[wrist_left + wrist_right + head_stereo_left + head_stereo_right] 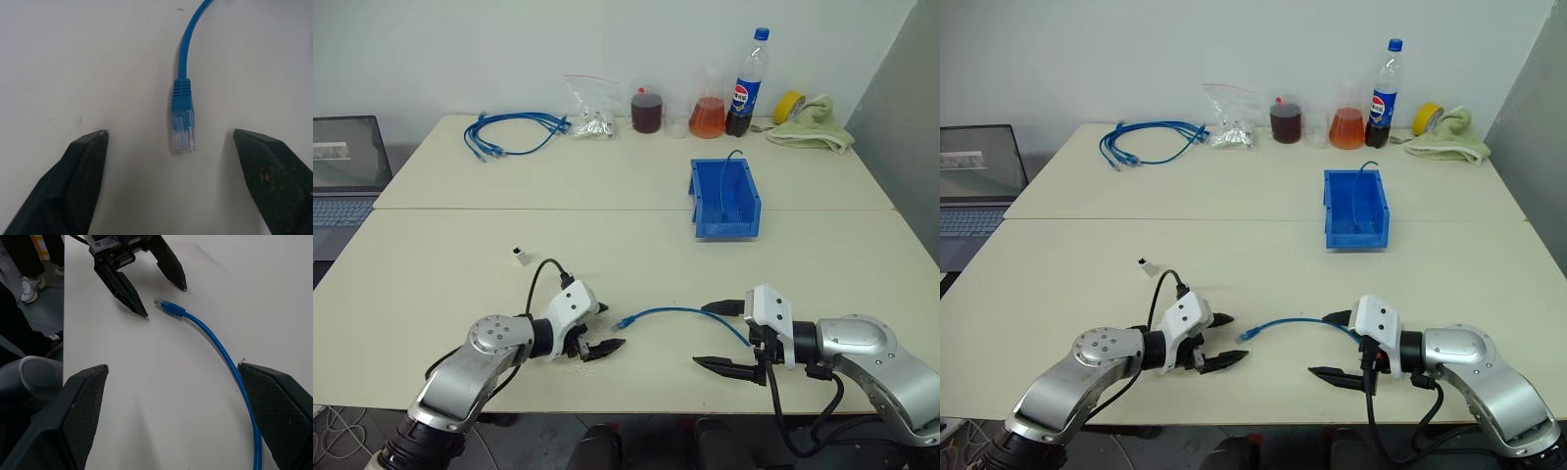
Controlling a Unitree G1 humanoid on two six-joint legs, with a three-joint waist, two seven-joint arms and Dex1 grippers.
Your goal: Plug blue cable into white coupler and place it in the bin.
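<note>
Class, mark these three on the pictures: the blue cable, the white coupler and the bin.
blue cable [182,125]: left wrist view, on its clear plug.
white coupler [520,256]: left eye view, on its small white body.
bin [725,224]: left eye view, on its lowered front lip.

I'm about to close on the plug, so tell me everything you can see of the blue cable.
The blue cable is thin, light blue and glossy, lying loose in a shallow arc flat on the table. Its clear plug, behind a ribbed blue boot, points at the left gripper, between its open fingers, untouched. Its other end runs beside the open right gripper.
</note>
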